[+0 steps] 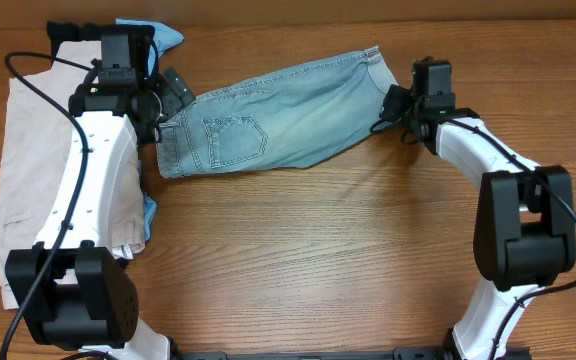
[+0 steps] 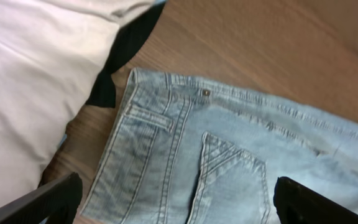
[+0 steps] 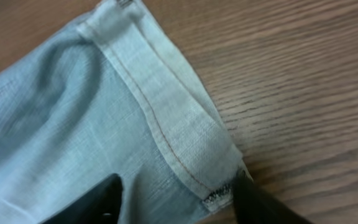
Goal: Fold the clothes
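Facing up: denim shorts point(image 1: 298, 105), stitched pocket point(image 1: 233, 140)

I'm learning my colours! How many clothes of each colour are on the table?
Light-blue denim shorts: 1
Beige garment: 1
Bright-blue garment: 1
Black garment: 1
Total: 4

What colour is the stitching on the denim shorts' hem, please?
Reddish-brown stitching, clearest in the right wrist view.
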Controlling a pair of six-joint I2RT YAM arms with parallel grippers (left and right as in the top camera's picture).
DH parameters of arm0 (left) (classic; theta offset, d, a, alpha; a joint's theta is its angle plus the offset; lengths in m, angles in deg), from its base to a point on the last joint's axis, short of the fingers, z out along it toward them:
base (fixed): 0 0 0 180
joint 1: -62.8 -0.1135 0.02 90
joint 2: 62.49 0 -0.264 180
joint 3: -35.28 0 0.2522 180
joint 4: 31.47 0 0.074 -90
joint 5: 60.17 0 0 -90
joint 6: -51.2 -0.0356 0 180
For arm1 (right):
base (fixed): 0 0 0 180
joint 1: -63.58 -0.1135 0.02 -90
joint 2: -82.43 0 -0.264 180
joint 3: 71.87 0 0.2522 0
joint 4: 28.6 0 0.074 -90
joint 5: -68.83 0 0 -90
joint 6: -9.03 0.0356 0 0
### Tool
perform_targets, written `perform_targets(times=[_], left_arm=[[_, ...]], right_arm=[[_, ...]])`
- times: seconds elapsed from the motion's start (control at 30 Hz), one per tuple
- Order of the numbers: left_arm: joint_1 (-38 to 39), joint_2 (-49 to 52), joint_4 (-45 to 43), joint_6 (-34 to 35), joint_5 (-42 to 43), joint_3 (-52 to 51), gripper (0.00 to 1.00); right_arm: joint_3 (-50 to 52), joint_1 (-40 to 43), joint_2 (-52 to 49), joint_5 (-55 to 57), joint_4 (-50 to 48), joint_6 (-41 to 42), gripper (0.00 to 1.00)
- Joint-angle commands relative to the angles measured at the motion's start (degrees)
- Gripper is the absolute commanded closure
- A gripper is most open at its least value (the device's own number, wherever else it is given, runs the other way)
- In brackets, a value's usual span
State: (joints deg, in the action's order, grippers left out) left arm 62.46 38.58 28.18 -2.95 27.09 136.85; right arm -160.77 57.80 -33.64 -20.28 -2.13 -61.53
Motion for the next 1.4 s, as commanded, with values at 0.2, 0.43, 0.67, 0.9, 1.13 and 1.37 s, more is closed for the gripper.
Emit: perform_targets(times=[0.2, 0.43, 0.67, 0.9, 1.13, 1.37], left_arm=[[0.8, 0.8, 2.3, -2.7, -0.7, 1.2, 0.0], [0.8, 0.8, 3.7, -2.7, -0.7, 1.2, 0.0], [0.8, 0.8, 6.6, -2.7, -0.7, 1.2, 0.0], [1.2, 0.8, 10.4, -5.6, -0.6, 1.2, 0.0], [3.9, 0.8, 15.1, -6.1, -0.6, 1.2, 0.0], [7.3, 0.8, 13.9, -16.9, 1.4, 0.7, 0.0]], right_arm=[[-0.9, -0.3, -4.7, 2.4, 1.1, -0.2, 0.49], [-0.9, -0.3, -5.2, 6.7, 4.2, 0.5, 0.61], [-0.9, -0.1, -5.2, 10.7, 14.7, 0.5, 0.63], [-0.9, 3.3, -5.1, 10.5, 33.4, 7.6, 0.63], [-0.9, 11.9, -3.9, 2.8, 49.9, 7.8, 0.75], [-1.7, 17.3, 8.9, -7.8, 55.0, -4.8, 0.66]])
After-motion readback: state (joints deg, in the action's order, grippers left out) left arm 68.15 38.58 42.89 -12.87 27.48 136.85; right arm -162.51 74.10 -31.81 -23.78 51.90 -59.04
